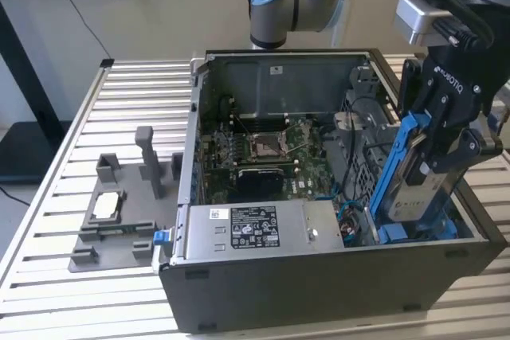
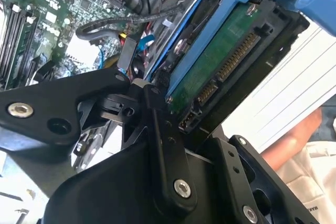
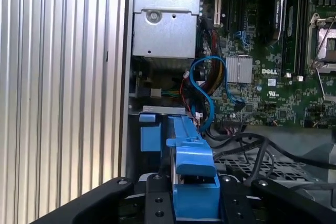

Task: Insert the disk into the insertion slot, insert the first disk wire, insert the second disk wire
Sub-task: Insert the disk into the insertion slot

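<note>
Bright blue plastic is framing the disk (image 1: pixel 413 197), a silver-grey drive that the gripper (image 1: pixel 440 155) is clenching from both sides. In the exterior view the disk is standing almost on end and tilted, at about 4 o'clock inside the open case (image 1: pixel 319 284). Its lower end is dipping toward the slot (image 1: pixel 382 232), whose blue tabs are showing near the case's 5 o'clock corner. Whether the disk is touching the slot cannot be told.

The exterior view is also showing the motherboard (image 1: pixel 263 149) lying at the case's centre. The power supply (image 1: pixel 255 228) is sitting at 6 o'clock along the near wall. Outside the case, at 9 o'clock, a grey fixture (image 1: pixel 119 228) is resting on the slatted table (image 1: pixel 143 85) and carrying a small silver chip (image 1: pixel 106 206).

The second wrist view is showing the disk's green circuit-board underside with its row of connector pins. Black fingers (image 2: pixel 160 124) are pressing against the blue frame, with dark cables (image 2: pixel 105 24) trailing behind.

The first wrist view is looking along the frame edge-on. Beyond it a blue cable (image 3: pixel 202 85) is looping between the power supply and the motherboard.
</note>
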Robot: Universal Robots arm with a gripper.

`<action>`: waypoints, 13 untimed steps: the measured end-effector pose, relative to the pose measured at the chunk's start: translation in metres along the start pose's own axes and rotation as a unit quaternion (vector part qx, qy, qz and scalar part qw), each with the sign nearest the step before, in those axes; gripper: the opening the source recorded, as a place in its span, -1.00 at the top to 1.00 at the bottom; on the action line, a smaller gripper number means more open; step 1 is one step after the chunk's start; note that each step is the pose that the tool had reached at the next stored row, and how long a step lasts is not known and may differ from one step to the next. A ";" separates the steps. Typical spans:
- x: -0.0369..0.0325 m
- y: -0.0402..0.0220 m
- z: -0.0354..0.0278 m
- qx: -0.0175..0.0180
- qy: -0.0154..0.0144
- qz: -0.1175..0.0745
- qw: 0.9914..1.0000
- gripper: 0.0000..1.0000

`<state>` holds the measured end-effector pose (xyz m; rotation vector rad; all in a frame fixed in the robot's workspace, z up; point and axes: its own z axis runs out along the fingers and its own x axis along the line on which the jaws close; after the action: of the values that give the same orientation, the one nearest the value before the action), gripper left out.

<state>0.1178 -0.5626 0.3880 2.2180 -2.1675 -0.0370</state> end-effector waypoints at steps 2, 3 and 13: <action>-0.0001 -0.0001 0.0023 0.000 0.000 0.000 1.000 0.35; -0.0001 -0.0001 0.0028 0.000 0.000 0.000 1.000 0.35; 0.0000 -0.0002 0.0032 0.000 0.000 0.000 1.000 0.07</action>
<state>0.1179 -0.5626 0.3849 2.2181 -2.1674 -0.0370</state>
